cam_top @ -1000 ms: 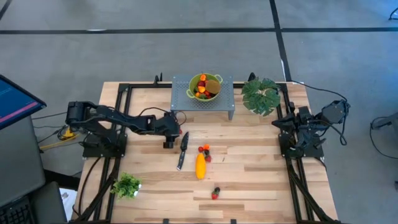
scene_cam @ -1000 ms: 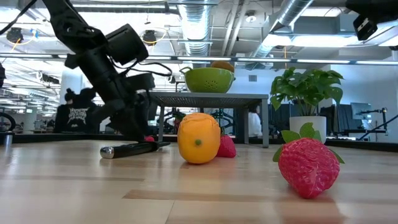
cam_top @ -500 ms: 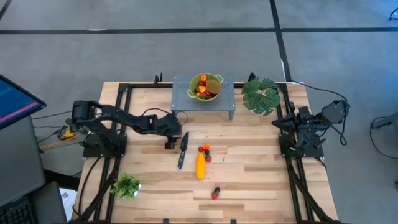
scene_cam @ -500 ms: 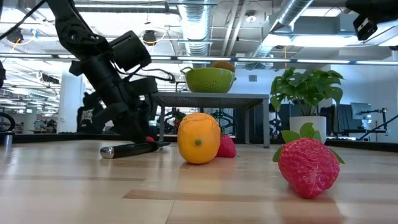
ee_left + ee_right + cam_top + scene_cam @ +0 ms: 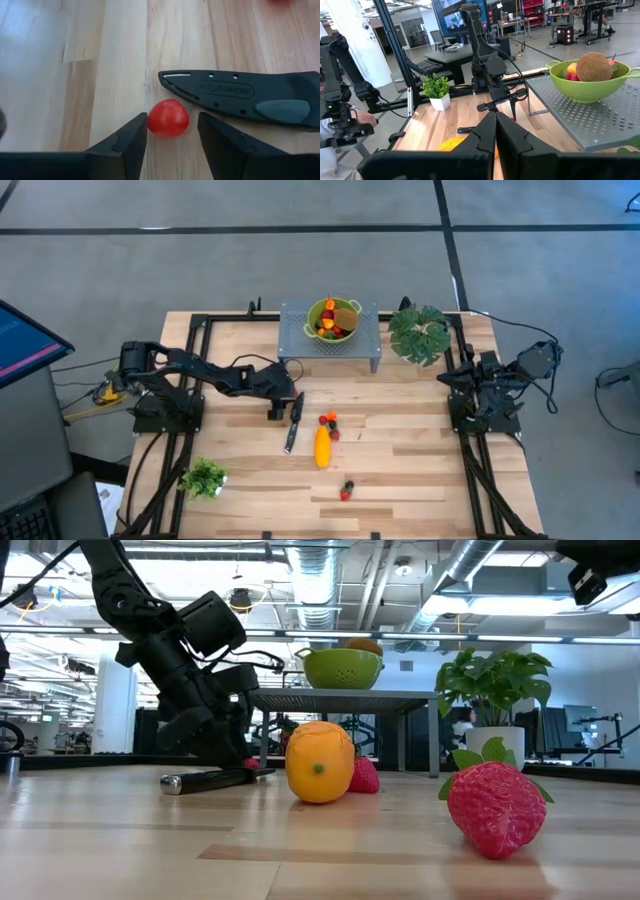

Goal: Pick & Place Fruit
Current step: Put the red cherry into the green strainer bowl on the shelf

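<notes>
Fruit of interest for us is the small red ball (image 5: 168, 118), lying between our left gripper (image 5: 171, 131)'s half-open fingers, knife (image 5: 242, 93) at its two o'clock; light, smooth, roll-prone, so we pinch its middle.

Red ball (image 5: 168, 118) between black fingers (image 5: 131, 141), beside black knife (image 5: 245, 94) with grey inset. Lime-green colander (image 5: 331, 319) on grey perforated stand (image 5: 365, 340), centre top. Yellow-orange fruit (image 5: 322, 447) mid-frame; red strawberry (image 5: 496, 808), green leaves, lower right. Pale striped wood table (image 5: 400, 470).
</notes>
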`<state>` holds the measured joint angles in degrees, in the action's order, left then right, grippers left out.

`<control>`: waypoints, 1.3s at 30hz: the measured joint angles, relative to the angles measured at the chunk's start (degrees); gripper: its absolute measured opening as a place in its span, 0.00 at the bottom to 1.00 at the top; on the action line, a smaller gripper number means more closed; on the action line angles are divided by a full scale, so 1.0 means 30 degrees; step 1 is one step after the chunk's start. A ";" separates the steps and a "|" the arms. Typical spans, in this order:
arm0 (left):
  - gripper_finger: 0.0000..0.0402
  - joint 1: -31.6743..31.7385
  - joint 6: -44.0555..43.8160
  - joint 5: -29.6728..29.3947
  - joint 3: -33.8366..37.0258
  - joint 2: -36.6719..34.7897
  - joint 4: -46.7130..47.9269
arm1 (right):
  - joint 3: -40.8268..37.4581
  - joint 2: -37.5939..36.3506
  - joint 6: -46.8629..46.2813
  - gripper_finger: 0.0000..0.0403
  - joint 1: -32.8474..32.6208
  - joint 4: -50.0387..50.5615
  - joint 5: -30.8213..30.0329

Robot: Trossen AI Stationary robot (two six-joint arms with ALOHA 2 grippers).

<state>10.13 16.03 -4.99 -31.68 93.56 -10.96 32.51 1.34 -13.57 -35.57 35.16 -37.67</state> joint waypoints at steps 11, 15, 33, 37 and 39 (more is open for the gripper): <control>0.36 0.0007 0.0007 0.0318 0.0036 0.0029 -0.0112 | 0.0001 0.0000 -0.0005 0.01 0.0005 0.0000 0.0000; 0.32 0.0000 0.0008 0.0327 0.0036 0.0029 -0.0188 | 0.0005 0.0000 -0.0001 0.01 0.0003 0.0000 0.0000; 0.29 -0.0278 -0.0526 0.0178 0.0138 -0.4164 -0.0203 | 0.0003 0.0000 -0.0006 0.01 0.0001 0.0000 0.0000; 0.30 -0.0265 -0.1954 0.0155 0.0087 -0.6827 -0.1209 | 0.0000 0.0000 -0.0003 0.01 0.0005 0.0000 -0.0004; 0.30 -0.0262 -0.2521 0.0625 0.0087 -0.7926 -0.1921 | 0.0000 0.0000 0.0000 0.01 0.0005 0.0000 -0.0006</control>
<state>9.34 8.47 -3.11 -31.42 69.78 -16.72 32.51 1.34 -13.56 -35.55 35.16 -37.69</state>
